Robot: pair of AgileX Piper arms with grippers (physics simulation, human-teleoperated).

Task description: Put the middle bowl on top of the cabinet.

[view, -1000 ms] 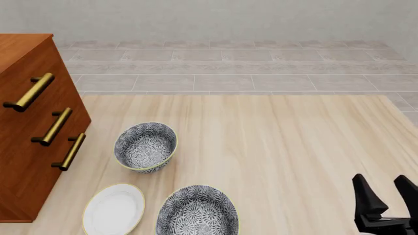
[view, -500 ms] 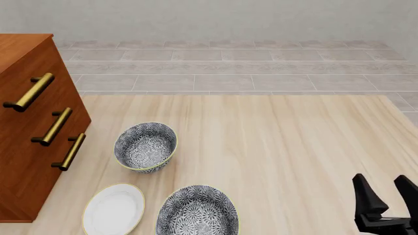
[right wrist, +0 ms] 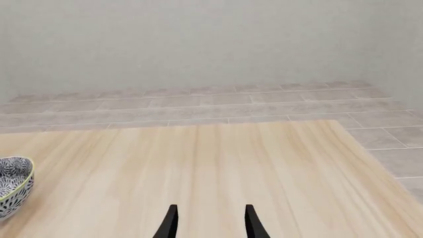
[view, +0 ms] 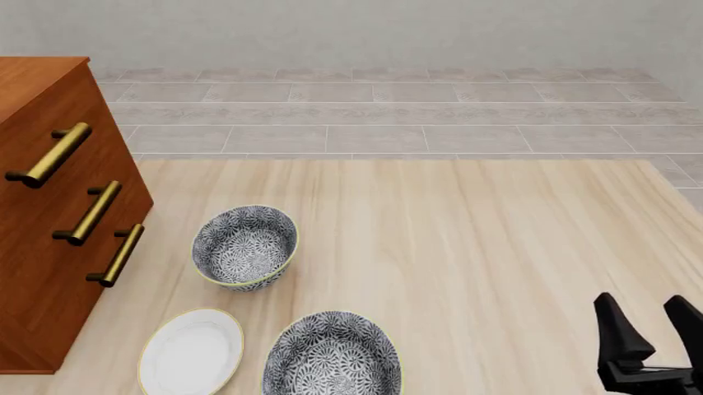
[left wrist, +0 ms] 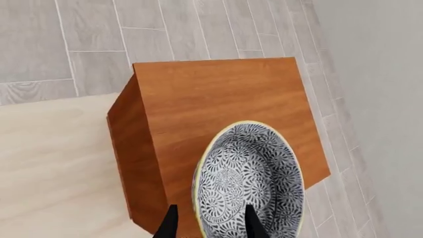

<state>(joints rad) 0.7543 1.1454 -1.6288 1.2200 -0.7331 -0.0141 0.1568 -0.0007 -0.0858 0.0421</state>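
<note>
We hold the middle bowl (left wrist: 250, 181) in the left gripper (left wrist: 207, 225), whose two dark fingertips straddle the near rim, one inside and one outside the wall, so the jaws are narrow and clamped on it. The bowl hangs over the top of the cabinet (left wrist: 218, 94), toward one edge of that top; whether its base already touches the wood we cannot tell from the left wrist view.

What worries us is the placement. The bowl appears to sit close to the cabinet's edge, so if we let go with its base partly off the top, it could tip and fall. A rim pinch is also a slim hold, and a tilt on release could set it rocking.

Counting (across the views): three patterned bowls in all, the held one plus a far bowl (view: 245, 246) and a near bowl (view: 332, 355) on the table (view: 483, 247), one white plate (view: 191, 352) left of the near bowl, one cabinet with three brass handles (view: 88, 212).

The right gripper (view: 651, 329) idles low at the near right, fingers spread and holding nothing.
</note>
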